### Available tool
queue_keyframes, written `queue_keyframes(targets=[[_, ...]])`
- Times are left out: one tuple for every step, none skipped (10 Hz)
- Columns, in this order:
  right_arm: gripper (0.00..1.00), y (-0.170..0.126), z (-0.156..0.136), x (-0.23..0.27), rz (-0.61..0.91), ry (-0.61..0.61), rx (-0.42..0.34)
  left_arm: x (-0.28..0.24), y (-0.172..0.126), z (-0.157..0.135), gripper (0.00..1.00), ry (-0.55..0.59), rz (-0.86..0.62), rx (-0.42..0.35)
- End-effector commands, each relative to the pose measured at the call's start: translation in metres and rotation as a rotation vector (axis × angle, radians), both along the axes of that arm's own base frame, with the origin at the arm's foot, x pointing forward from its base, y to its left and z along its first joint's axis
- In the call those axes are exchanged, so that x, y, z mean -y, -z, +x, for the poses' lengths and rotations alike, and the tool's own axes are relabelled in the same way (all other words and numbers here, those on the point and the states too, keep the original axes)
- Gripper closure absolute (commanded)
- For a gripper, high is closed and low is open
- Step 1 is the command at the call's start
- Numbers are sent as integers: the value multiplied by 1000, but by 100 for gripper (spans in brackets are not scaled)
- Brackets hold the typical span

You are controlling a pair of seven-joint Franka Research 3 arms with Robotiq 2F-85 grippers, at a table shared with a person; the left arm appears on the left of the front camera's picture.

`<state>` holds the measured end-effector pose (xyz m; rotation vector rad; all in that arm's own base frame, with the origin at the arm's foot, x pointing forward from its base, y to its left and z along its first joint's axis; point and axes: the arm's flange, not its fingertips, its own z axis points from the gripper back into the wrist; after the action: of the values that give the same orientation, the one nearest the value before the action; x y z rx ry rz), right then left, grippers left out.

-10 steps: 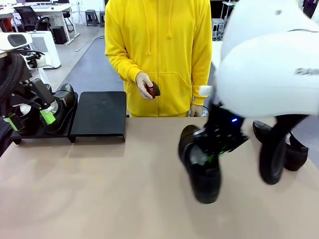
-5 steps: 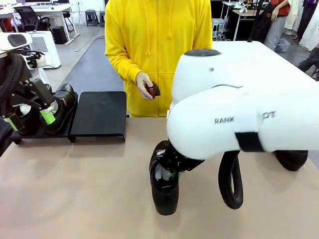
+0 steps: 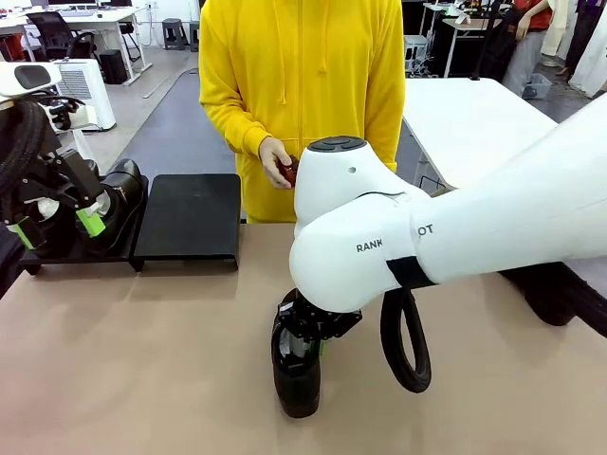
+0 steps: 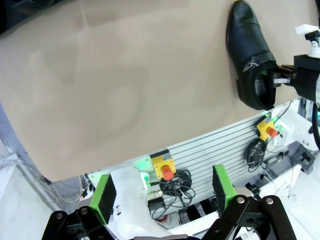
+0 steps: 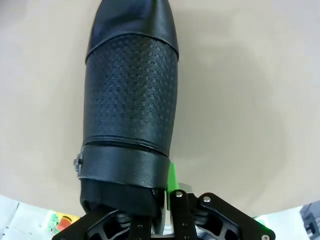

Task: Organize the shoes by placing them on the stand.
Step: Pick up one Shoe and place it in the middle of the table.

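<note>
The right tool gripped a black shoe by its heel at the tabletop's near middle; the left tool stood open, far left.

4 shoes — 1 stand, 1 person.

Your front camera faces the person across the table; both wrist cameras look down on one shoe, right's closest.

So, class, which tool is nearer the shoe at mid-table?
Right. The right tool is shut on that shoe; the left tool, open, is far off by the stand.
</note>
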<state>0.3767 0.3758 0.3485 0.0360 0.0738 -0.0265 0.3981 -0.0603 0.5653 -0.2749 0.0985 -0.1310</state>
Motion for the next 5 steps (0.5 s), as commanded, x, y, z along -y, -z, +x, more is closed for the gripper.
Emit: queue_keyframes(targets=[[64,-8,7,-1,2,-15,-20,-3,2,-3,0,12,-4,3],[48,-7,7,3,-1,-12,-24,-3,2,-3,0,12,-4,3],[31,-8,6,8,-16,-4,-28,-3,2,-3,0,12,-4,3],[15,-10,4,13,-20,-3,-25,-3,2,-3,0,12,-4,3],[0,-13,1,20,-16,-8,-36,-3,2,-3,0,12,-4,3]])
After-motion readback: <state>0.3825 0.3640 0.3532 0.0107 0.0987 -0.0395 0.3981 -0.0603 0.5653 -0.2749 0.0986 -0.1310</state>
